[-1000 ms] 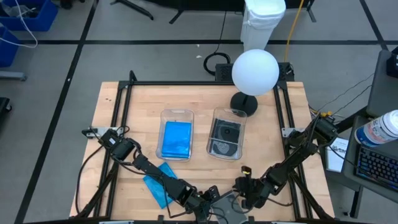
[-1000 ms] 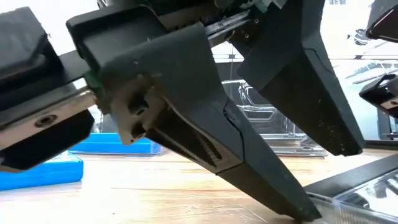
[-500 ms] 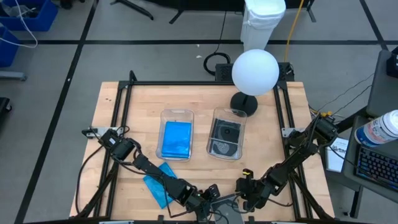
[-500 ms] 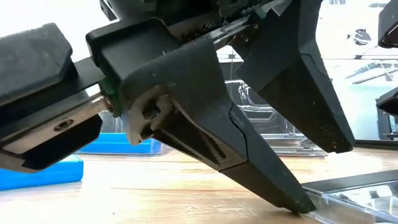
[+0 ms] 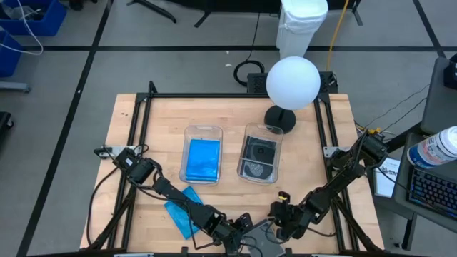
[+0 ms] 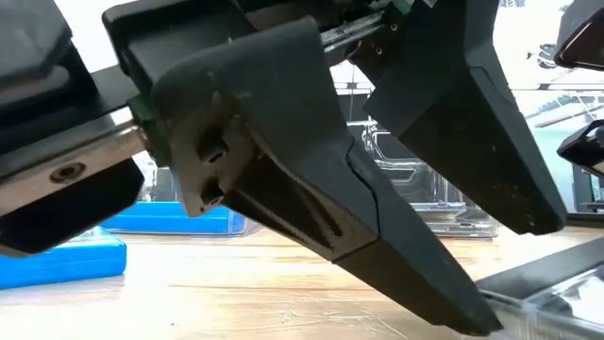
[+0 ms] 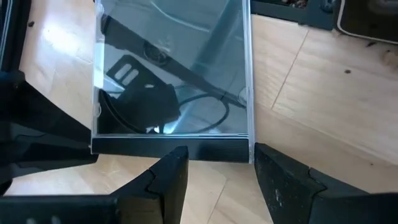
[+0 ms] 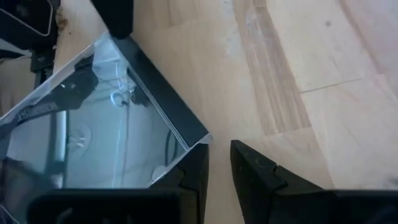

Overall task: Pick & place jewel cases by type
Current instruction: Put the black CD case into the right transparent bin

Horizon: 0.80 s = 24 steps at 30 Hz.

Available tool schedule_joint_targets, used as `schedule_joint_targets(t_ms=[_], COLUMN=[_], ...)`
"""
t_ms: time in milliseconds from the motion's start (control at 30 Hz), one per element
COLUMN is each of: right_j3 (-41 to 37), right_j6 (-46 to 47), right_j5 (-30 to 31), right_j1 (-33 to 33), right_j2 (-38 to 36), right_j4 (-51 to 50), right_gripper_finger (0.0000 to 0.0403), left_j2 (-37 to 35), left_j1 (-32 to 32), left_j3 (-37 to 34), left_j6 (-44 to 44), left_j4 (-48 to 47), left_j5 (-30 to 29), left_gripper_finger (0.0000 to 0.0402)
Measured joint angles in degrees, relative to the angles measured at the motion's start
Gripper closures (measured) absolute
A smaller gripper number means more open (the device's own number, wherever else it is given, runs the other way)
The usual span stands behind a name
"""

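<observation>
Grippers meet at the table's (image 5: 128,121) near edge, where we see a flat clear plastic jewel case (image 7: 171,81) lying. Left gripper (image 7: 214,171) fingers stand open at its dark spine; right gripper (image 8: 217,165) fingers, narrowly parted, sit at one corner.

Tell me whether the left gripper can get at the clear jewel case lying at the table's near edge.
Probably yes. The left gripper is open right at the dark spine edge of the clear jewel case, nothing between them. The right gripper, nearly closed, crowds another corner of it.
</observation>
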Motion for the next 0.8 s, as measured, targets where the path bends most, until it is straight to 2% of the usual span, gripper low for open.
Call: schedule_joint_targets(t_ms=[233,367,667,800], right_j3=[0.0,0.0,0.2,0.2], right_j6=[0.4,2.1,3.0,3.1], right_j5=[-0.5,-4.1,-6.3,-7.2], right_j1=[0.0,0.0,0.0,0.0], right_j2=[0.0,0.0,-0.2,-0.2], right_j4=[-0.2,-0.1,-4.3,-5.7], right_gripper_finger=[0.0339,0.0339,0.0339,0.0339], left_j2=[0.0,0.0,0.0,0.0], left_j1=[0.0,0.1,0.2,0.3], left_j3=[0.0,0.0,0.0,0.0], left_j6=[-0.2,-0.7,-0.9,-0.9], left_j4=[-0.4,-1.4,-1.9,-2.7], left_j5=[-0.2,-0.9,-6.3,-6.8], left_gripper_finger=[0.0215,0.0215,0.0215,0.0215])
